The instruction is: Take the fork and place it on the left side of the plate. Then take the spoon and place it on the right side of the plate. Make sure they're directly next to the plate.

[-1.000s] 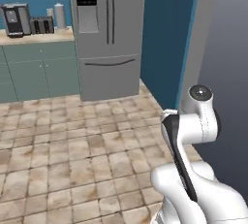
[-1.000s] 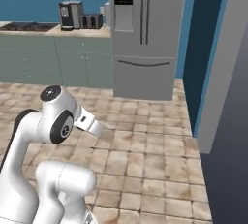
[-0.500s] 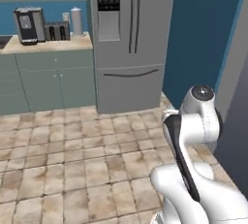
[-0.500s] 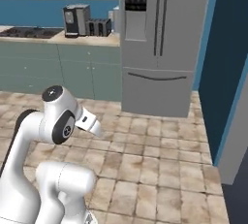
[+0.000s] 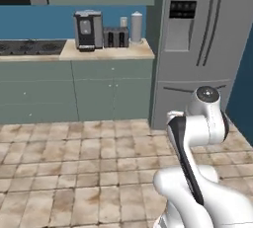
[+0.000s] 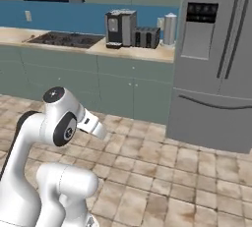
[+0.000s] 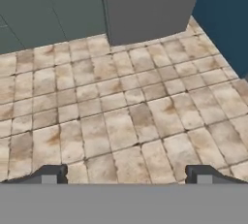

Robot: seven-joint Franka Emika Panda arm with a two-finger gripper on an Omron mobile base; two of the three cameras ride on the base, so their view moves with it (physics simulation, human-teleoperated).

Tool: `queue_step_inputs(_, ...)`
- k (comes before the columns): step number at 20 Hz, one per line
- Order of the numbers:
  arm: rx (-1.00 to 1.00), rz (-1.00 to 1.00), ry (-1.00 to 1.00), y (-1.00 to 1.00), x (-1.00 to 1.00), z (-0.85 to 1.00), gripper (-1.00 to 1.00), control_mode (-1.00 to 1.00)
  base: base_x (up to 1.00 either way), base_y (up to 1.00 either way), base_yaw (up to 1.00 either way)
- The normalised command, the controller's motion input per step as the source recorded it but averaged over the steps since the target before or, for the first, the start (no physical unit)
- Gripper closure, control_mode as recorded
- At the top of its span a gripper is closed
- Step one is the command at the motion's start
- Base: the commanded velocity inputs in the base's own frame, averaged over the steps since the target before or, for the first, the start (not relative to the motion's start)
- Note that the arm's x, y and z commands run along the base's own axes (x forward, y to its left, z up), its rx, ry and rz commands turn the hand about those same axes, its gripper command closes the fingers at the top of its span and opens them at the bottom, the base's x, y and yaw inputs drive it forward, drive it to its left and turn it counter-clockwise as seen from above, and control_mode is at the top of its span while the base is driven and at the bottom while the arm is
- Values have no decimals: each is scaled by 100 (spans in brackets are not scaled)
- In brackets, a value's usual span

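The fork, the plate and the spoon are out of view. In the hand view my gripper (image 7: 127, 174) is open, its two dark fingertips (image 7: 48, 174) standing wide apart with nothing between them. It hangs above bare tiled floor (image 7: 121, 102), looking toward the foot of the fridge (image 7: 145, 0). My white arm (image 5: 197, 138) is folded up close over the base.
A steel fridge (image 5: 202, 49) stands ahead to the right. Left of it runs a counter (image 5: 99, 52) over teal cabinets (image 5: 74, 89), carrying a coffee machine (image 5: 88, 29), a toaster (image 5: 116, 38) and a cooktop (image 5: 29, 47). A dark blue wall (image 7: 223, 19) rises beyond the fridge.
The base has moved, so the whole picture has shifted: fridge and counter slid to the right and look closer, and the cooktop came into view. Arm and gripper hold the same pose.
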Motion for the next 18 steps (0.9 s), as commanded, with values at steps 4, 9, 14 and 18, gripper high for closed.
queue_step_inputs(4, 0, 0, 0, 0, 0, 0, -100, 100, 100, 73, 41)
queue_step_inputs(9, 0, 0, 0, 0, 0, 0, -100, 100, 100, 69, 38)
queue_step_inputs(14, 0, 0, 0, 0, 0, 0, -100, 100, 100, 74, 38)
queue_step_inputs(18, 0, 0, 0, 0, 0, 0, -100, 100, 100, 77, 37)
